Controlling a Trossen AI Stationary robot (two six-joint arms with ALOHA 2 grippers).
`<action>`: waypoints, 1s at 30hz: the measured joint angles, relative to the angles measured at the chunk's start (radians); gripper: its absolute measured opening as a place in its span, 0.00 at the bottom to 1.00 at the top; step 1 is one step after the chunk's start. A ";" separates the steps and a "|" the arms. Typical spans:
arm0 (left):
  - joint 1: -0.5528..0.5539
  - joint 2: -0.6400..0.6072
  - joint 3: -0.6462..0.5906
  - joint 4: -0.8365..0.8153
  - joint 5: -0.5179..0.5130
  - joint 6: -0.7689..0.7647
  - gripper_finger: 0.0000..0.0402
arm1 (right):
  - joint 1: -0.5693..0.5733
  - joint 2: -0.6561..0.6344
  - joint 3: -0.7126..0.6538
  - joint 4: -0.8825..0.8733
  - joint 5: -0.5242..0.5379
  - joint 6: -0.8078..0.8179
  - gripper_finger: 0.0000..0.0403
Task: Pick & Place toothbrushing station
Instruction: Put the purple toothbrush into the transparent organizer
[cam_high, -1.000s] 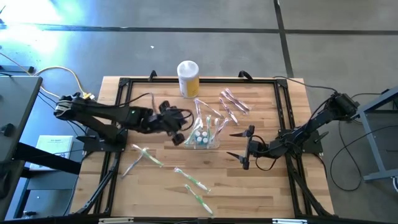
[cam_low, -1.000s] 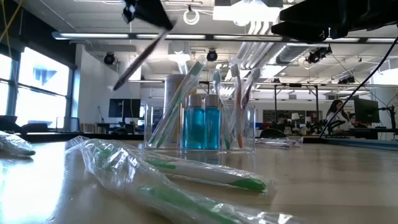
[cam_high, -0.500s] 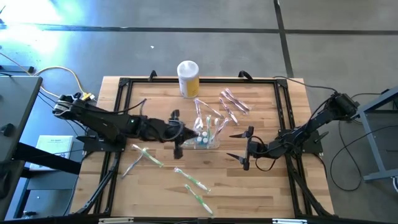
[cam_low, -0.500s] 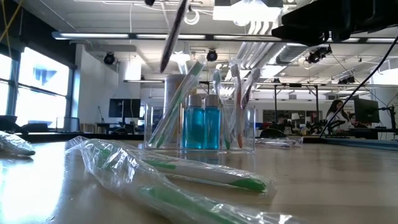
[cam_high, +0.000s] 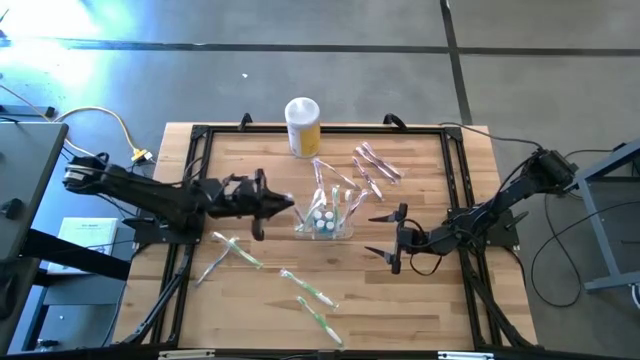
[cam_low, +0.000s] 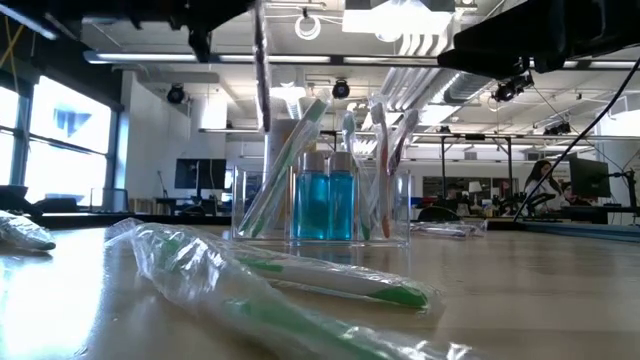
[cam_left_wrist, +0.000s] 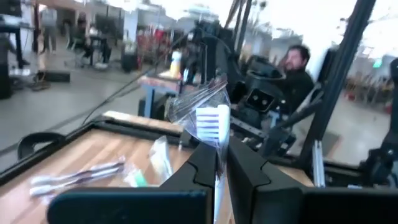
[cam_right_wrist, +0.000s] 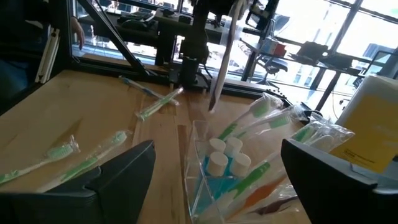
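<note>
The toothbrushing station (cam_high: 325, 217) is a clear holder on the table's middle, with upright toothbrushes and blue, white-capped bottles in it (cam_low: 325, 200) (cam_right_wrist: 217, 171). My left gripper (cam_high: 279, 203) (cam_left_wrist: 222, 149) hovers just left of it, shut on a plastic-wrapped toothbrush (cam_low: 262, 75) (cam_right_wrist: 222, 59). My right gripper (cam_high: 384, 234) (cam_right_wrist: 227, 186) stands open on the station's right side, level with it, with nothing between its fingers. My left gripper pinches the wrapped toothbrush between its two fingers just below the bristle head (cam_left_wrist: 216, 146). The fingers lie level, coming from the table's left, across the brush. The head stands up above the fingers and the handle (cam_low: 264, 100) hangs nearly upright below, clear of the table.
A yellow canister with a white lid (cam_high: 303, 125) stands at the far edge. Wrapped pink toothbrushes (cam_high: 375, 165) lie right of it. Wrapped green toothbrushes lie near the front (cam_high: 235, 250) (cam_high: 312, 292). A person (cam_left_wrist: 298, 68) sits beyond the table.
My left gripper has drawn back from the station toward the table's left edge and tipped from pointing downward to about level, still shut on the toothbrush. The toothbrush has swung from a slant to nearly upright.
</note>
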 joint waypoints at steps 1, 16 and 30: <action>0.000 0.001 -0.030 0.057 0.000 0.000 0.02 | 0.000 0.000 0.000 0.005 0.001 0.000 0.85; 0.000 0.188 -0.135 0.298 -0.118 0.003 0.02 | -0.013 0.000 0.000 0.035 0.002 0.000 0.85; 0.000 0.305 -0.134 0.283 -0.245 -0.072 0.02 | -0.011 0.000 0.000 0.030 -0.002 0.001 0.85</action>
